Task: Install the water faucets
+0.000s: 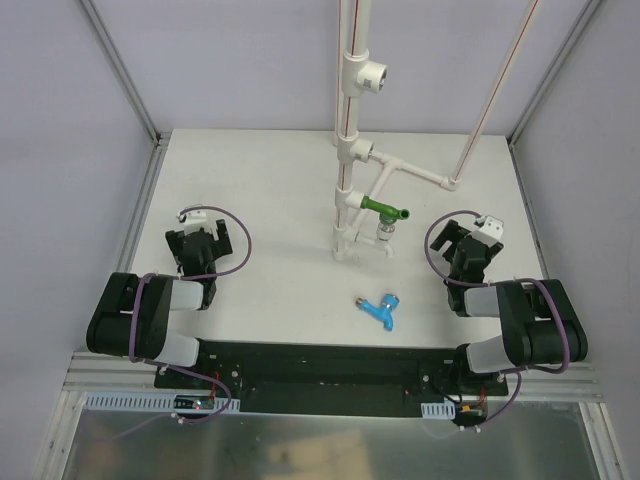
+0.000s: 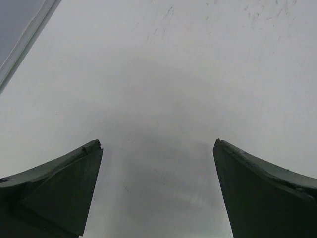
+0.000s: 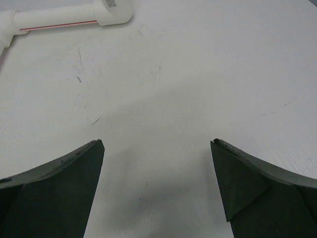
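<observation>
The dark green faucet (image 1: 386,211) sits in a socket of the white pipe stand (image 1: 349,150) at the table's middle back, spout pointing right. The light blue faucet (image 1: 381,308) lies loose on the white table in front of the stand. My left gripper (image 1: 197,243) is open and empty at the left (image 2: 157,145), over bare table. My right gripper (image 1: 470,243) is open and empty at the right (image 3: 157,143), over bare table, to the right of the green faucet. Neither faucet shows in the wrist views.
A white pipe branch (image 1: 420,175) runs from the stand to an elbow and a slanted riser at the back right; its end shows in the right wrist view (image 3: 69,19). Metal frame rails (image 1: 140,205) border the table's sides.
</observation>
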